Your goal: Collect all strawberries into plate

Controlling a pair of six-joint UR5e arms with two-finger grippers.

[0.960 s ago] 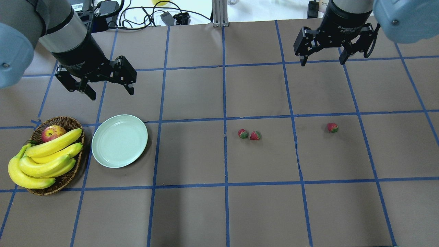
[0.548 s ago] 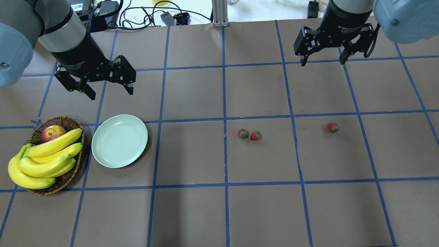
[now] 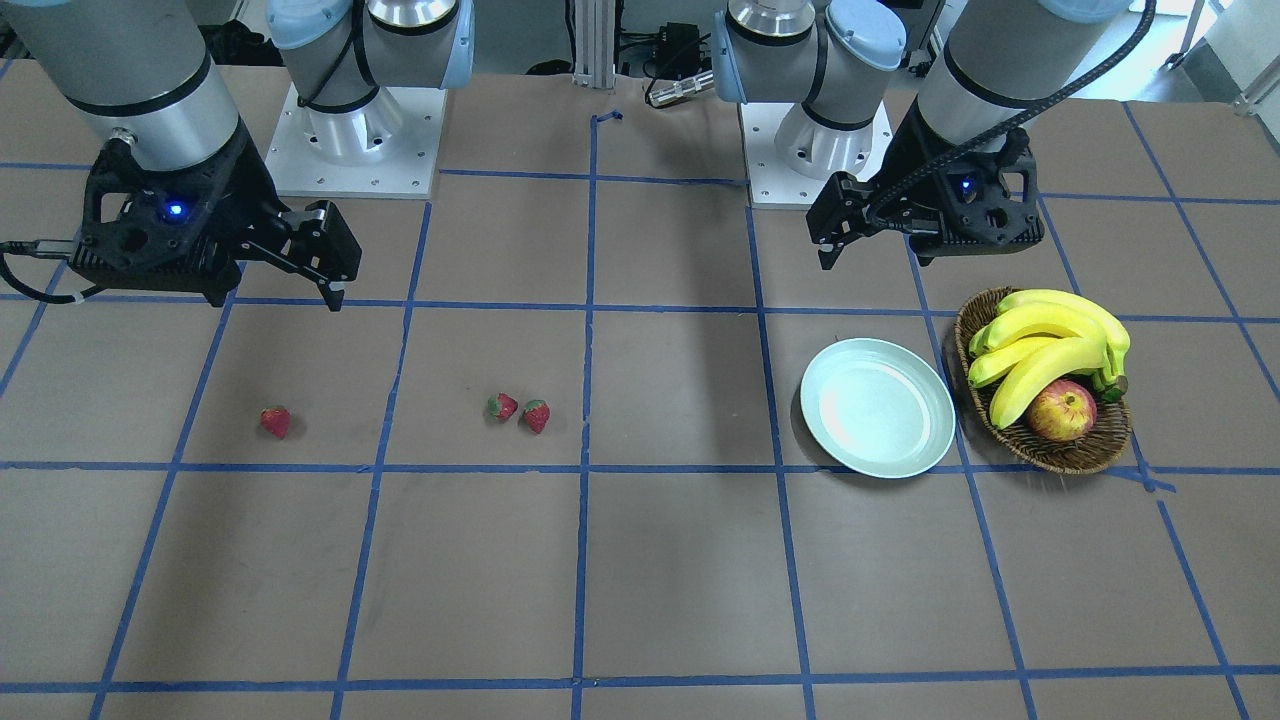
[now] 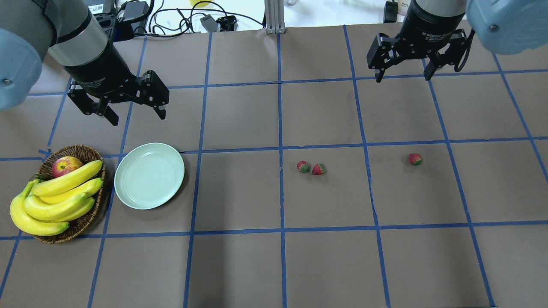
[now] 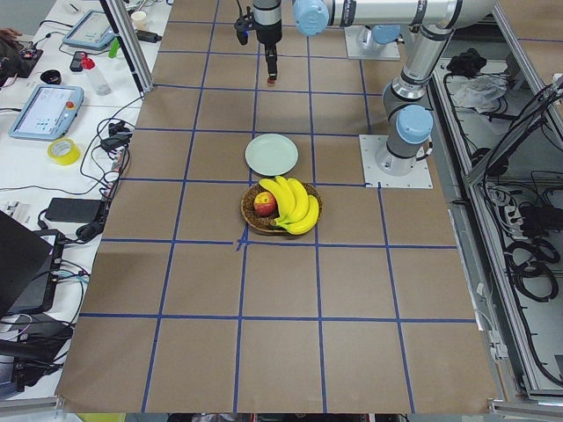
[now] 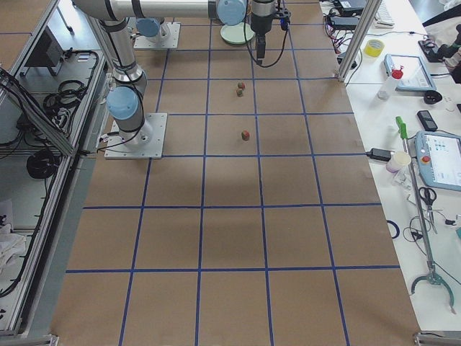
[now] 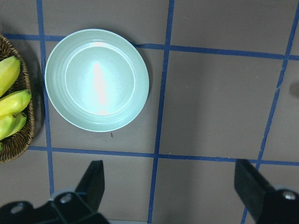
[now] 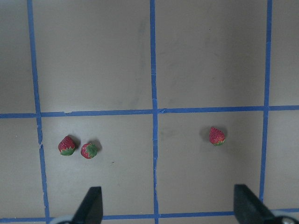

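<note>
Overhead view: white print on the right gripper reads "2F Adaptive", and the rest is unclear. The left gripper carries similar print, too faint to read. Both hang over the brown table with fingers spread wide and nothing held. The plate lies lower in the frame than the left gripper, just beside a wicker basket of bananas and an apple. Three strawberries lie lower than the right gripper. Two lie close together, off toward the plate's side, and one is nearly in line with the gripper.

Front-facing view: the sides swap. The right gripper, at frame left, shows a small blue light, and the strawberries lie below it. The plate sits below the left gripper at frame right.

Left-end view: the plate sits beyond the basket. The grippers are too small to judge.

Right-end view: the strawberries lie nearer the camera than the hanging right gripper.

Left wrist view: the dark fingers stand far apart at the bottom. The plate lies above the left one, with the basket's edge beside it.

Right wrist view: the fingers are equally wide apart. All three strawberries lie ahead of them, among blue tape lines.
</note>
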